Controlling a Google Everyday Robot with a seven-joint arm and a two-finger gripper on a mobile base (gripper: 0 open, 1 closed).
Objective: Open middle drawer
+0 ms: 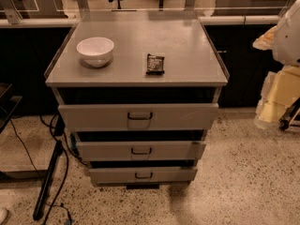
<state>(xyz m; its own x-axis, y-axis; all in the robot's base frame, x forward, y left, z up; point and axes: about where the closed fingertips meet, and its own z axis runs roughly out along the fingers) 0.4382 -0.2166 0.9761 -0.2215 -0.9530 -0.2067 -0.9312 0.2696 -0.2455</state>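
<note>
Below the top drawer (93,116), middle drawer (103,151) looks rigid steel, probably slides heavy but straight; I'd hook its recessed centre handle (141,151), though I can't make out my gripper here, state unknown.

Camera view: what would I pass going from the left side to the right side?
Black bar on the floor → white bowl → dark snack bar → white robot part at the right edge. I can't make out the tool.

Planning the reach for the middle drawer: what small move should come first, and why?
Probably bring the arm across and down toward the handle at the centre of the middle drawer. What shows of the arm sits at the view's right edge, level with the cabinet top, far from that handle.
</note>
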